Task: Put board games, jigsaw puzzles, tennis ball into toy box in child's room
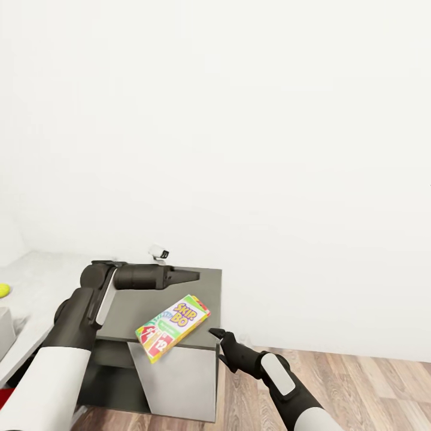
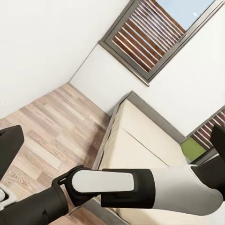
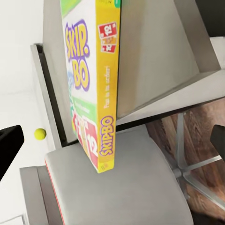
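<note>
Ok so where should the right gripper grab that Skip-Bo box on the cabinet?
Probably by the red corner that overhangs the cabinet top. The Skip-Bo box lies flat, so only there can fingers close above and below it. Come from the front, where the open right gripper already waits.

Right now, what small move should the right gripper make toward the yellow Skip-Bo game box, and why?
Probably ease the open right gripper forward around the yellow Skip-Bo game box: it overhangs the dark grey cabinet top, just ahead of that gripper, ungrasped.
</note>
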Robot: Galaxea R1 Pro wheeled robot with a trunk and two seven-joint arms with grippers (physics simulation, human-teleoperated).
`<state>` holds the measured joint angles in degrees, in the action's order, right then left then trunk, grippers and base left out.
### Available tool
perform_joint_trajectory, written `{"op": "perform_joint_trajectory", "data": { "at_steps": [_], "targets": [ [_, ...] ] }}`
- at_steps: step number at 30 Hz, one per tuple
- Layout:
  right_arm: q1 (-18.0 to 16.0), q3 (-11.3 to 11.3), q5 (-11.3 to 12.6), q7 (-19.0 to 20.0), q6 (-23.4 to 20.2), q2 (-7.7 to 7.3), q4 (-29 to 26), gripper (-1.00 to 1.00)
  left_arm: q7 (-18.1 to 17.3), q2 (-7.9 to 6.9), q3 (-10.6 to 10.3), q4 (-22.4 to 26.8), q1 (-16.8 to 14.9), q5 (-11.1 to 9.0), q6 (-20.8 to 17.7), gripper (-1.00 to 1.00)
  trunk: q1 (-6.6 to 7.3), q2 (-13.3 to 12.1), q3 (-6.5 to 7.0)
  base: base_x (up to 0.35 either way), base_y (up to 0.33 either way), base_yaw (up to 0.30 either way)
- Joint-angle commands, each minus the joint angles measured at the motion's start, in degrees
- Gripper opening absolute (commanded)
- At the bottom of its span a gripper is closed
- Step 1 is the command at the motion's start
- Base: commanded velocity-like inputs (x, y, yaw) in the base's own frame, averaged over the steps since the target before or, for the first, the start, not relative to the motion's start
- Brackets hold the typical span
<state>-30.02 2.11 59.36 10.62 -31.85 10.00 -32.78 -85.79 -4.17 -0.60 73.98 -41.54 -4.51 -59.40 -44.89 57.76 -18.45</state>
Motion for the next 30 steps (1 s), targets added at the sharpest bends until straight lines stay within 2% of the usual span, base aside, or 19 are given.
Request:
{"op": "perform_joint_trajectory", "data": {
  "at_steps": [1, 14, 22, 30],
  "targets": [
    [0.0, 0.0, 0.0, 0.1, -0.1, 0.0, 0.0, 1.0, -0.1, -0.04, -0.1, 0.0, 0.0, -0.2, -0.6, 1.0, -0.01, 0.0, -0.07, 0.0, 0.048, 0.0],
    [0.0, 0.0, 0.1, 0.1, -0.1, 0.0, 0.0, 1.0, -0.1, -0.05, -0.2, 0.1, 0.0, -0.1, -0.6, 1.0, -0.01, 0.0, -0.07, -0.019, 0.139, 0.0],
    [0.0, 0.0, 0.1, 0.1, -0.1, 0.0, 0.0, 1.0, -0.2, -0.05, -0.2, 0.1, 0.0, -0.1, -0.6, 1.0, -0.01, 0.0, -0.07, -0.004, 0.03, 0.0],
    [0.0, 0.0, 0.1, 0.2, -0.1, 0.0, 0.0, 1.0, -0.2, -0.05, -0.1, 0.1, 0.1, -0.1, -0.6, 1.0, -1.76, 3.3, -1.51, 0.0, 0.001, 0.0]
  ]
}}
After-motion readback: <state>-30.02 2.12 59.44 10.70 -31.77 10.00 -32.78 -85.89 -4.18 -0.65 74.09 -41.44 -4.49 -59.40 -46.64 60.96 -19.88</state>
